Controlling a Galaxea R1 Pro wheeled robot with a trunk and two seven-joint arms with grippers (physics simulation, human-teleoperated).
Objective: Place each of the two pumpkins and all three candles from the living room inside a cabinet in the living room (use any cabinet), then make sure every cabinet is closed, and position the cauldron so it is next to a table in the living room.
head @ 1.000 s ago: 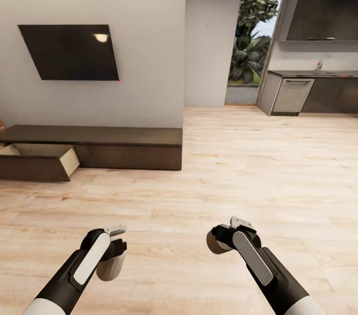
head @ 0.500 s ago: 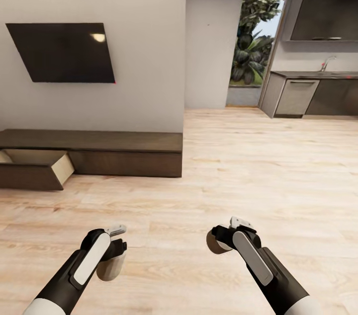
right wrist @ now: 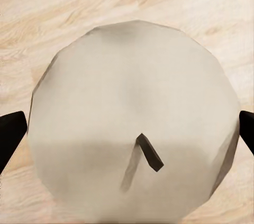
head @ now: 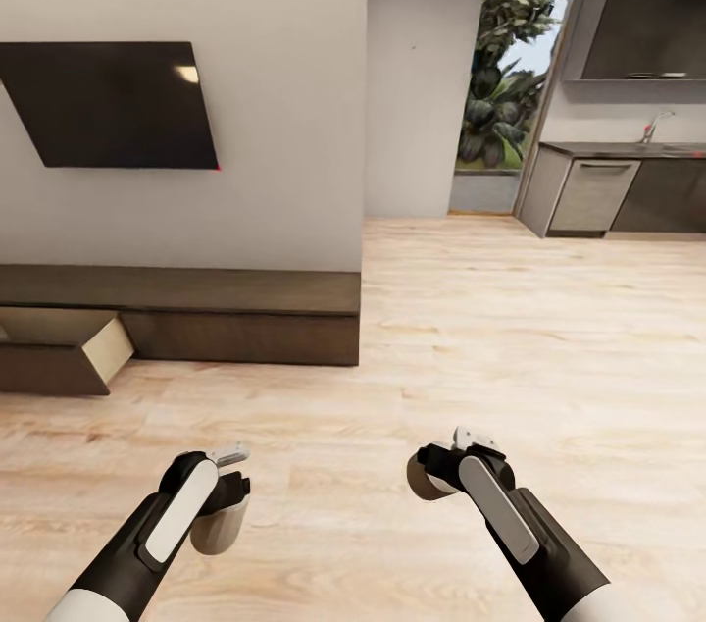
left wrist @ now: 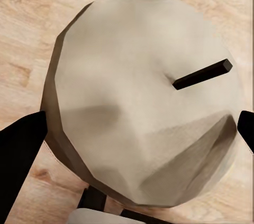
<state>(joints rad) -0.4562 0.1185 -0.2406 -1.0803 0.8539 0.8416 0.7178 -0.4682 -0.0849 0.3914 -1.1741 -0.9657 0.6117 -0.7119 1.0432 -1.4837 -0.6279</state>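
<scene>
Nearest: both arms are held low and forward over the wood floor, each carrying a candle, a travel pose that keeps the loads steady and clear of the body.

The left tool is pinched on a beige candle that hangs below the wrist. In the left wrist view, that candle shows its flat top with a dark wick, with black fingertips pressed to its sides.

The right tool is pinched on the second candle, which points inward towards the left arm. In the right wrist view, the candle is centred between the two dark fingertips at either edge, wick visible; the grip looks even.

Further out, on the left: the long dark cabinet sits against the wall under a black TV. Its drawer is pulled out with the pale inside showing, probably left open so the candles can drop straight in. It sits off to the left, so the base likely needs to turn or roll that way before either arm can reach.

Far right: the kitchen desk with grey units, a dark wall cupboard above and a doorway with plants beside it. These aren't part of the job.

No contents are visible in the drawer from here. Neither candle is stored yet, and the drawer will need shutting afterwards.
</scene>
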